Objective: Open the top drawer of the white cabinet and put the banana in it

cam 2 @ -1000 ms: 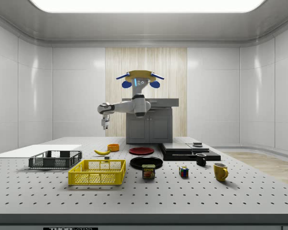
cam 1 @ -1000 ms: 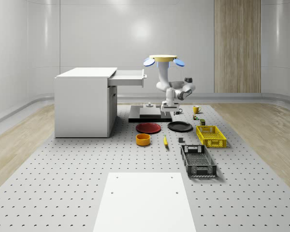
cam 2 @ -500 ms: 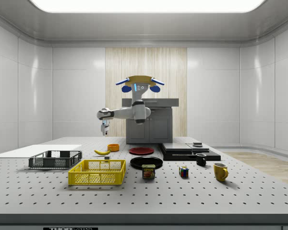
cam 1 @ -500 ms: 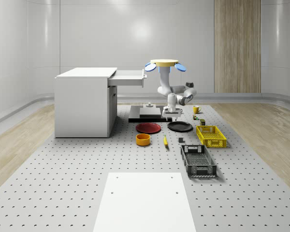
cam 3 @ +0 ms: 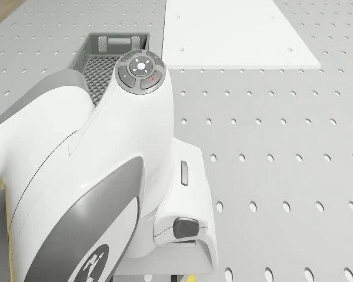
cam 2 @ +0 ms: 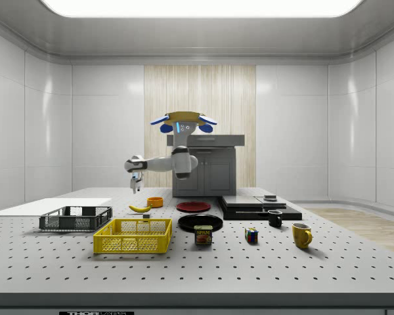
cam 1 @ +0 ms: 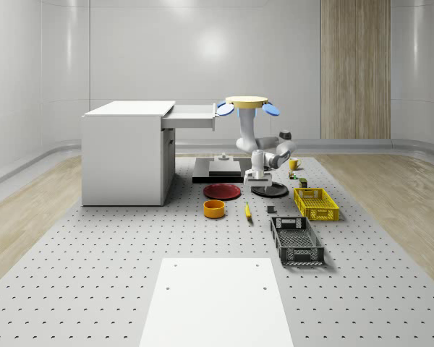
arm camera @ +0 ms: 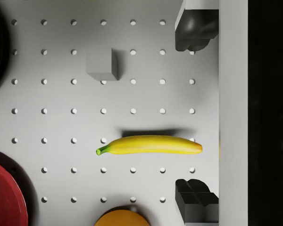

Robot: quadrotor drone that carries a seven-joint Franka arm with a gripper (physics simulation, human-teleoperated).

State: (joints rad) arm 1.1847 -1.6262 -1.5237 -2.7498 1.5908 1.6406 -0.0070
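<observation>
Banana (arm camera: 150, 144) lay flat on the bench (arm camera: 61, 127), clear on all sides, with a small grey block (arm camera: 102, 64), a red plate (arm camera: 7, 197) and an orange bowl (arm camera: 121, 219) near it but not touching. In the whole-scene view it lay between the orange bowl and the black crate (cam 1: 296, 241), in front of the black plate (cam 1: 269, 190).

The end effector (arm camera: 196, 113) hung above the banana with its fingers (arm camera: 196, 28) spread apart and holding nothing. The fingers stood to either side of the fruit's blunt end rather than its middle, with the long axis running crosswise to their closing line. The drone (cam 2: 183, 121) hovered above the bench, over the plates, its arm reaching out and down toward the banana.

The top drawer (cam 1: 194, 116) of the cabinet (cam 1: 126, 152) stood pulled out, so the step in hand was judged to be the pickup.

Recommended procedure:
- Shift the end effector along the fruit until the fingers bracket its thickest middle section; a grip at the end would likely let it swing or slip.
- Keep the present wrist angle, which already suits a crosswise grip.
- Descend straight down, holding the hover steady, and stop short of the bench.
- Close gently; the curved skin was judged prone to rolling under uneven contact.
</observation>
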